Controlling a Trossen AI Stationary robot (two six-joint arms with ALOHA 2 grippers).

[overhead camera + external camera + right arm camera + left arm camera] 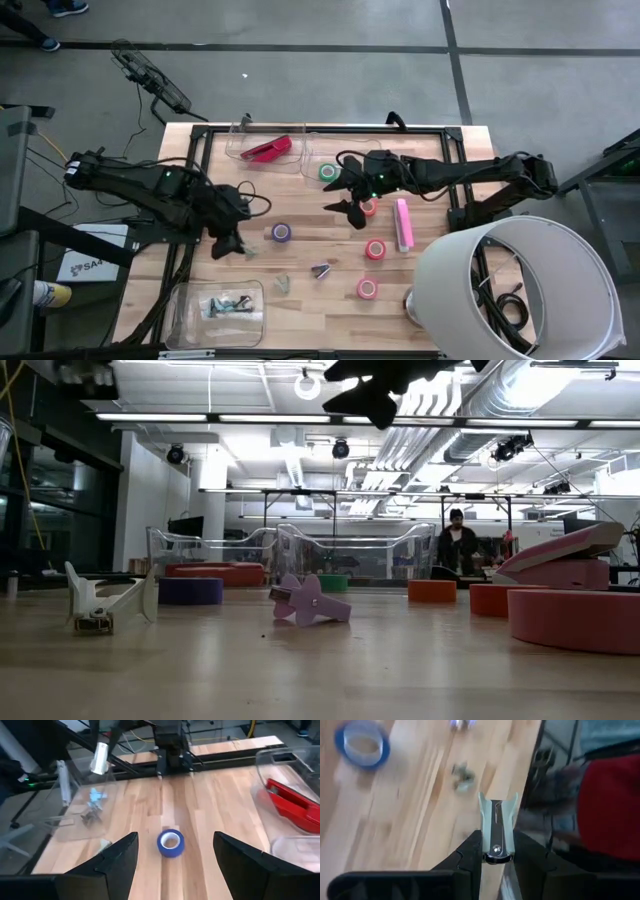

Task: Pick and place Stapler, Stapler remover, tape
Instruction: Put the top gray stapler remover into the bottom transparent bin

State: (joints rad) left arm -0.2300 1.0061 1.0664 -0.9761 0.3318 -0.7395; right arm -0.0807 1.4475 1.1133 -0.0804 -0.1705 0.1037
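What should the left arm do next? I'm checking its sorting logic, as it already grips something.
Probably carry on toward the clear bin holding other removers. The left gripper is shut on a pale staple remover above the table, short of that bin.

grey concrete floor; ceiling strip lights; exposed ducts.

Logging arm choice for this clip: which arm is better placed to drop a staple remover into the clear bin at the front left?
Left. The left gripper is shut on a staple remover, near the clear bin; the right gripper is open, empty, across the table.
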